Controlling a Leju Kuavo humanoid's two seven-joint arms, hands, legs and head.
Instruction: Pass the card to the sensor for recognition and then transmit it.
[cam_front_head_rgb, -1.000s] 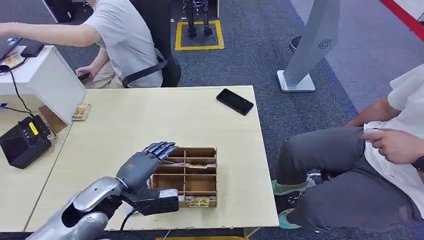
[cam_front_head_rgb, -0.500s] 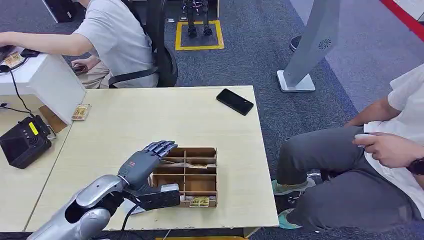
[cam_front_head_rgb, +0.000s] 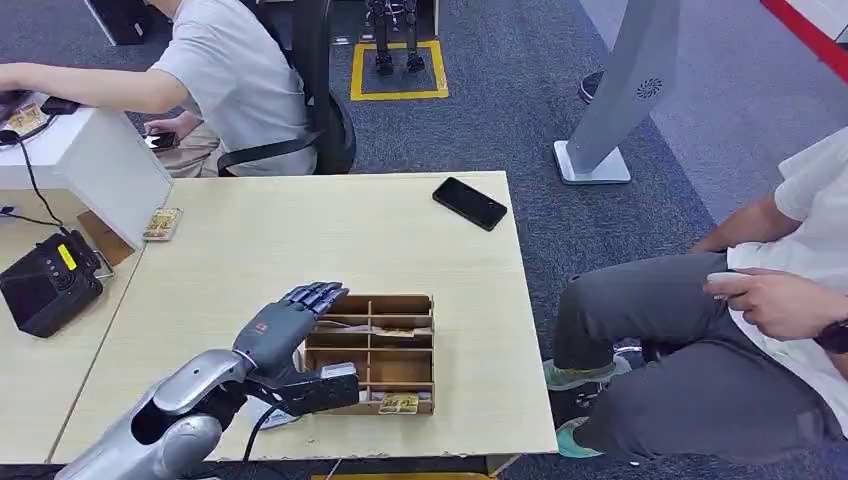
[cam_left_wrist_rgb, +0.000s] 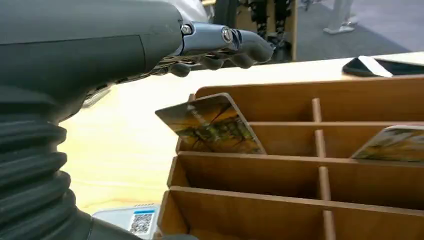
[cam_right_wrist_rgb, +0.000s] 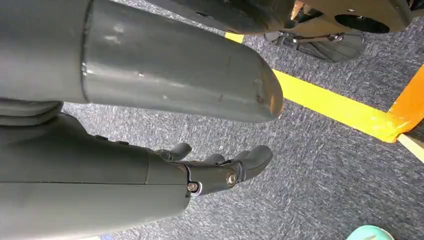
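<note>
Left hand (cam_front_head_rgb: 283, 328) spread, holding nothing, hovering beside wooden organizer (cam_front_head_rgb: 372, 352); card (cam_left_wrist_rgb: 212, 125) leans upright in a near slot. Risk: fingers tip card flat, foiling pinch

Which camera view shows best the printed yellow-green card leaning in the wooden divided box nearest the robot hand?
The left wrist view: the printed yellow-green card stands tilted in a compartment of the wooden divided box, artwork plain, under the left robot hand. In the head view that robot hand covers that corner. The right wrist view looks at carpet.
</note>
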